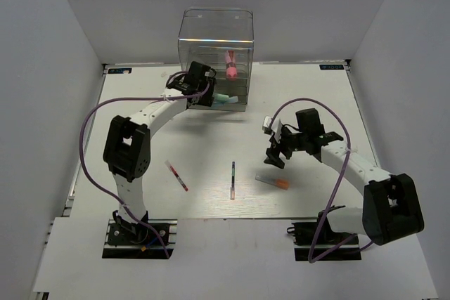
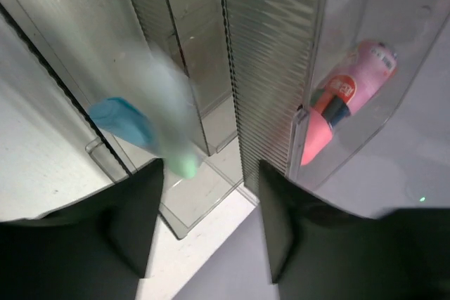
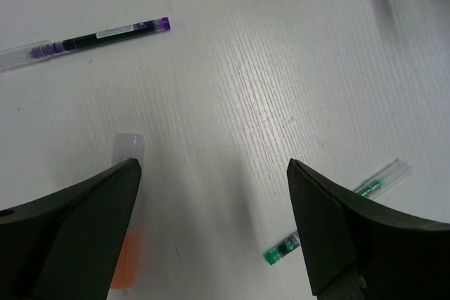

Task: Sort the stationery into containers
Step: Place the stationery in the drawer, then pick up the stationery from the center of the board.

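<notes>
My left jaws stood open at the drawers; my right jaws gaped empty, marker at seven o'clock, needing centring before closing.

Tube lies inside the drawer box, pens on the table before it.

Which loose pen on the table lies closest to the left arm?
The thin red pen; the dark pen and clear orange-ended marker lie further right.

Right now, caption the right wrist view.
Open right gripper above the table; purple pen, orange marker, green pen lie nearby.
</notes>
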Controlling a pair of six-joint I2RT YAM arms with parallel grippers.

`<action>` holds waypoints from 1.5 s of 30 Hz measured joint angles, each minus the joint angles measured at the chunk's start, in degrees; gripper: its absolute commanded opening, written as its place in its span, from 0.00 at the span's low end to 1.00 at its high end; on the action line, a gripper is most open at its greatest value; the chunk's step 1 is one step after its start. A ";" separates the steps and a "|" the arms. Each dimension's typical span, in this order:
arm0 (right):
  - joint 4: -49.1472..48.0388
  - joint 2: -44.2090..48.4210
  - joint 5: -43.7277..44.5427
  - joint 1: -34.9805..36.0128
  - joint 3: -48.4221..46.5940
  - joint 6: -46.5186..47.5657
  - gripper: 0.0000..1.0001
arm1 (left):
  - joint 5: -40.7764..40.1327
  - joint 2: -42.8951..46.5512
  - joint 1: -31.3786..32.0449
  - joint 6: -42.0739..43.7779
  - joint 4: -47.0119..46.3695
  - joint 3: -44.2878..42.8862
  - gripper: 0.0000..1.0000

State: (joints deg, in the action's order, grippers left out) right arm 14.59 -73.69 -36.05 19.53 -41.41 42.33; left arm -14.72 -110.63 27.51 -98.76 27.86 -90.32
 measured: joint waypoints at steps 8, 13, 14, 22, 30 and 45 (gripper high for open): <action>2.14 2.64 -1.16 0.00 0.09 2.14 0.90 | 0.76 0.04 -0.17 0.02 -1.40 1.95 0.77; 2.36 3.15 -1.49 0.00 1.42 2.73 0.90 | 1.68 3.67 -0.22 3.54 -2.82 5.09 0.77; 2.29 3.15 -1.49 0.00 1.84 2.60 0.90 | 1.99 5.09 -0.22 4.61 -2.82 6.03 0.77; 1.90 1.86 -0.98 0.07 3.02 1.11 0.90 | 5.01 17.94 0.00 14.01 -5.11 14.84 0.85; 4.11 -3.28 0.96 0.87 3.02 4.76 0.85 | 7.89 30.14 0.09 17.84 -5.25 32.00 0.95; 2.45 -5.46 4.31 7.63 7.26 7.30 0.75 | 2.67 51.04 0.09 18.71 2.60 47.12 0.99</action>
State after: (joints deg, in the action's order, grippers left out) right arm 17.04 -79.15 -31.75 27.16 -34.15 49.63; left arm -12.05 -59.59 27.59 -80.05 30.46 -43.20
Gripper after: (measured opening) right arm 0.795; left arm 0.983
